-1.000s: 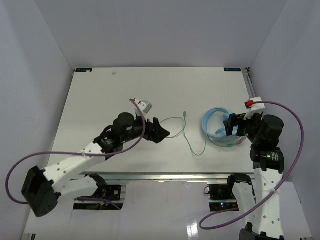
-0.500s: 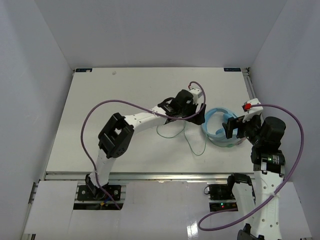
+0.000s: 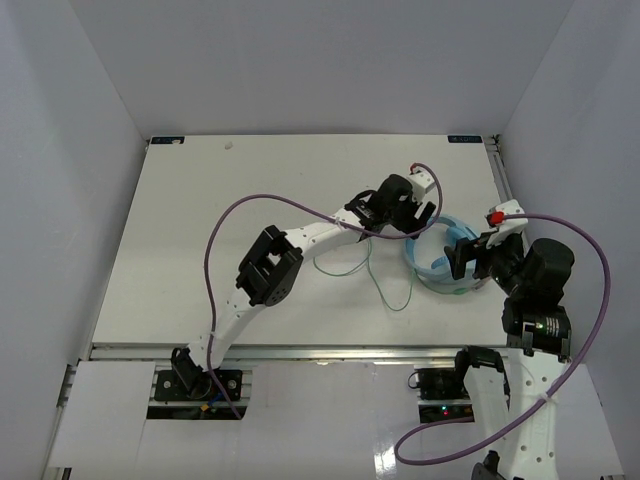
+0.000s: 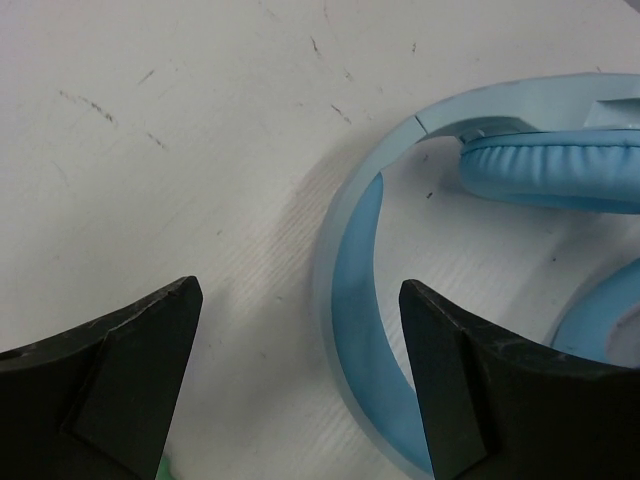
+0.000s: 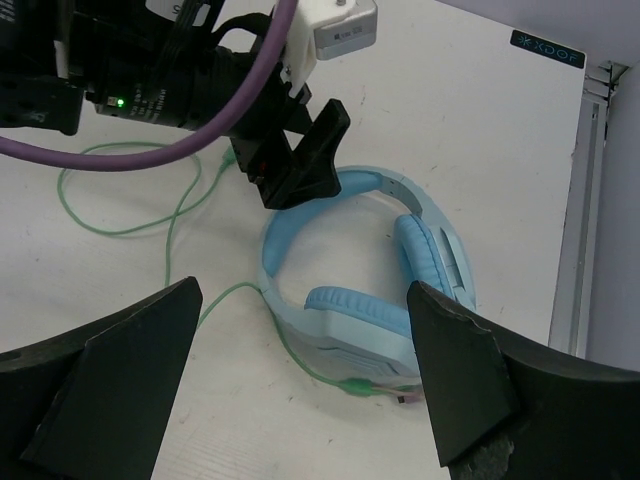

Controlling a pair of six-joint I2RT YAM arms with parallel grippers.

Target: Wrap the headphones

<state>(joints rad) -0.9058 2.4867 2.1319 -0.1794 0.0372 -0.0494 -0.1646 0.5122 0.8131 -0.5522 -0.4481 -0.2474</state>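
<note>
Scuffed white table (image 4: pixel 200 150) holds smooth curved blue headphones (image 4: pixel 352 262), ribbed ear cups (image 4: pixel 550 175); left gripper (image 4: pixel 298 290) and right gripper (image 5: pixel 305 288) spread wide.

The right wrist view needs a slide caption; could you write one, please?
Open left fingers hover by the blue headphones, green cable lying loose alongside.

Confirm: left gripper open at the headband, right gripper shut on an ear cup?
No. The right gripper is open and holds nothing; the right wrist view shows its jaws spread wide, clear of the headphones. The left gripper is open at the headband.
</note>
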